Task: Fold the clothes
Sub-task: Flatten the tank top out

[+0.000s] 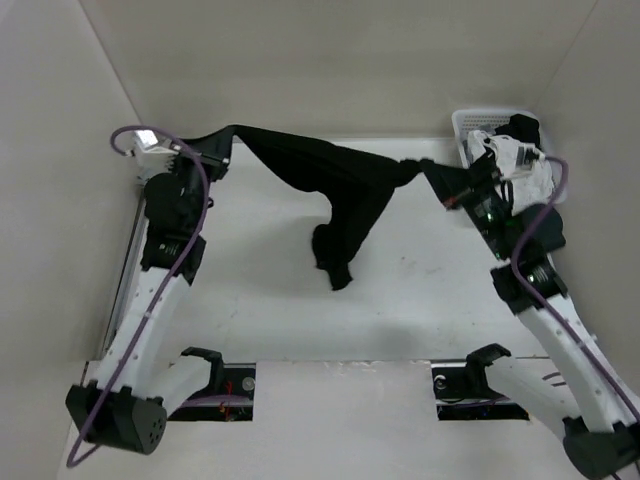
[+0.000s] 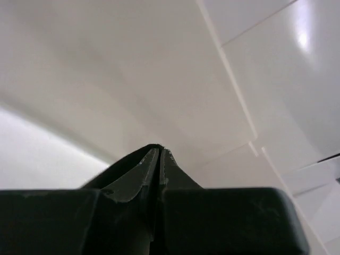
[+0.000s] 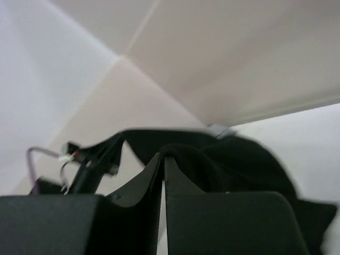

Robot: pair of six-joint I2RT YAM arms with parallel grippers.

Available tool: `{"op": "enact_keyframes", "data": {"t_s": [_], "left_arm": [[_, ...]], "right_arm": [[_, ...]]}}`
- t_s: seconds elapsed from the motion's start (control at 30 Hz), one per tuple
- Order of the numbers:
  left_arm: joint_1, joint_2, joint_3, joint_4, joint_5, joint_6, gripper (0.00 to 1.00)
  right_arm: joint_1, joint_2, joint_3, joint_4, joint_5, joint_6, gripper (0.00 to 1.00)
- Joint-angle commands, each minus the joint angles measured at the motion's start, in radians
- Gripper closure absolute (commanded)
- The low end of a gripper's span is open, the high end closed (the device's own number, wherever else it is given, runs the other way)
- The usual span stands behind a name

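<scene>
So, both arms reach to the far side of the table, w/ the black garment strung between them, mostly off the surface.

Left gripper sits at far left. Its fingers are pressed tight together in the left wrist view, tips meeting w/ no gap. That view shows a bit of black cloth at the tips, and from the top the garment's left end runs straight into the gripper, so it's pinching that end.

Right gripper is at far right, just in front of the white basket. Its fingers are likewise closed, and black fabric bunches right over the tips in the right wrist view, i.e. it's pinching the other end. Same view shows the cloth stretching away to the left gripper in the distance.

Top edge of the garment runs roughly taut left to right, dipping a bit toward the right. Below it the rest sags: a twisted, bunched length hangs from approx. the centre, its lowest tip over the middle of the table. Can't tell if that tip touches the surface. Near the right gripper the fabric is gathered into a narrow rope.

The basket holds a white-and-black laundry heap. A purple cable loops along the left arm.
</scene>
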Motion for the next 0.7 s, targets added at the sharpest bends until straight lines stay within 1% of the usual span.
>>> {"op": "enact_keyframes", "data": {"t_s": [0.0,0.1,0.17,0.2,0.23,0.3,0.33,0.4,0.53,0.67], "left_arm": [[0.078,-0.162,-0.063,0.004,0.030,-0.002,1.00],[0.139,-0.313,-0.220,-0.082,0.056,-0.009,0.99],[0.167,-0.406,-0.322,-0.142,0.066,-0.012,0.99],[0.176,-0.443,-0.365,-0.177,0.079,-0.012,0.99],[0.185,-0.475,-0.405,-0.209,0.092,-0.010,0.99],[0.213,-0.534,-0.477,-0.263,0.109,-0.007,0.99],[0.228,-0.557,-0.512,-0.280,0.123,-0.009,0.98],[0.259,-0.582,-0.564,-0.300,0.158,-0.015,0.98],[0.303,-0.586,-0.624,-0.304,0.220,-0.026,0.98],[0.297,-0.582,-0.640,-0.289,0.206,-0.004,0.98]], "right_arm": [[0.109,-0.161,-0.183,-0.080,0.030,0.066,0.91],[0.266,-0.328,-0.475,-0.150,0.140,0.183,0.81],[0.385,-0.440,-0.619,-0.234,0.228,0.254,0.66],[0.448,-0.482,-0.658,-0.290,0.268,0.264,0.57],[0.496,-0.511,-0.673,-0.351,0.324,0.265,0.51],[0.563,-0.510,-0.663,-0.449,0.433,0.249,0.45],[0.580,-0.481,-0.647,-0.460,0.472,0.228,0.44],[0.590,-0.380,-0.606,-0.445,0.497,0.173,0.43],[0.604,-0.127,-0.545,-0.346,0.440,0.101,0.42],[0.650,0.054,-0.491,-0.256,0.371,0.064,0.44]]}}
